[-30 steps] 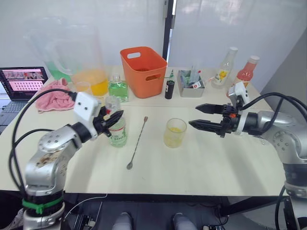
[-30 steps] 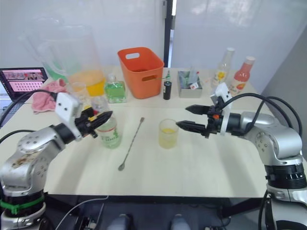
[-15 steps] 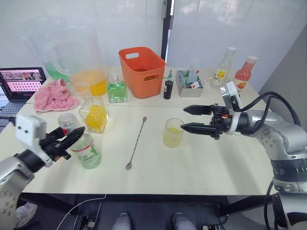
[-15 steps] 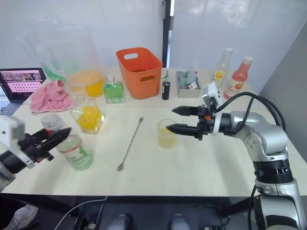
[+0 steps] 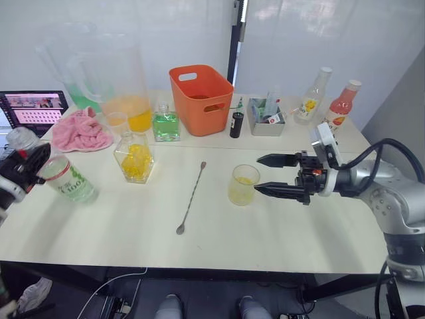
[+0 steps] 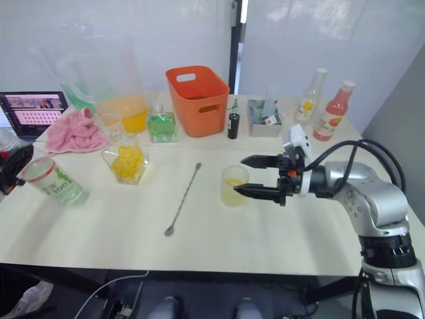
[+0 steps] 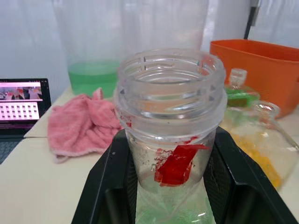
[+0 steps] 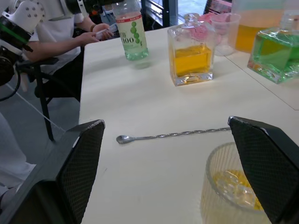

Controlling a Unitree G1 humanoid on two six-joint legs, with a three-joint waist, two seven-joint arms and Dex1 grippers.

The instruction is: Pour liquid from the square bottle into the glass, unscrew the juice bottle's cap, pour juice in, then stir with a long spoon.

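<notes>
The juice bottle (image 5: 66,186), green-and-white label, leans at the table's far left with my left gripper (image 5: 28,163) shut on its neck. In the left wrist view its mouth (image 7: 170,77) is open; the cap is out of view. The square bottle (image 5: 135,158) with yellow liquid stands left of centre. The long spoon (image 5: 190,197) lies flat in the middle. The glass (image 5: 243,184) holds a little yellow liquid. My right gripper (image 5: 257,174) stands open just right of the glass, fingers pointing at it, not touching.
Along the back stand an orange basket (image 5: 200,90), a green square bottle (image 5: 165,124), a big pitcher (image 5: 123,86), a pink cloth (image 5: 81,131), a laptop (image 5: 33,106), a metal tray (image 5: 265,119), a yellow-labelled bottle (image 5: 312,96) and a pink-red bottle (image 5: 341,103). A person (image 8: 70,32) sits beyond the table's left end.
My left arm has swung the juice bottle from in front of the square bottle out to the table's far left. The right gripper stays open by the glass.
</notes>
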